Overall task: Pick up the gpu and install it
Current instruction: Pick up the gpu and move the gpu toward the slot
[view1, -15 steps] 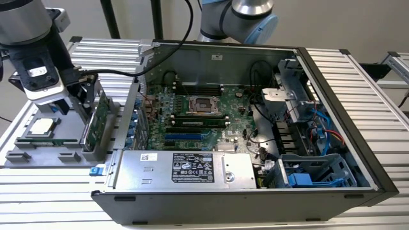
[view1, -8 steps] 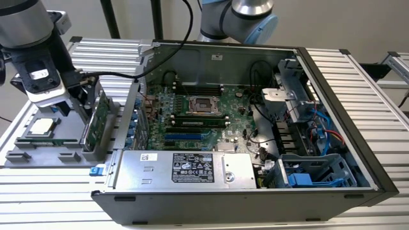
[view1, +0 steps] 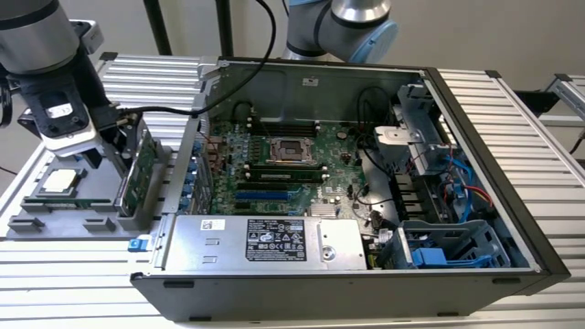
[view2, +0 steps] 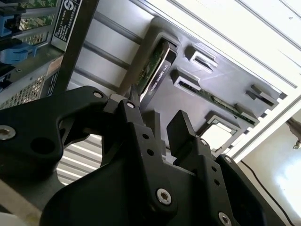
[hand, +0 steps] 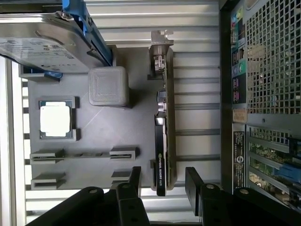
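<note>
Standing on edge in the grey tray (view1: 92,199) near the desk's edge, beside the open PC case (view1: 274,301), is the gpu (view1: 137,171) (exterior view). First wrist view: gripper (hand: 163,181) jaws apart, one each side of the card's end, contact unclear. Second wrist view: jaws apart, gpu just beyond.

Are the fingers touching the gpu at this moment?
Apart. In the first wrist view the fingers flank the gpu, with a gap visible on each side.
</note>
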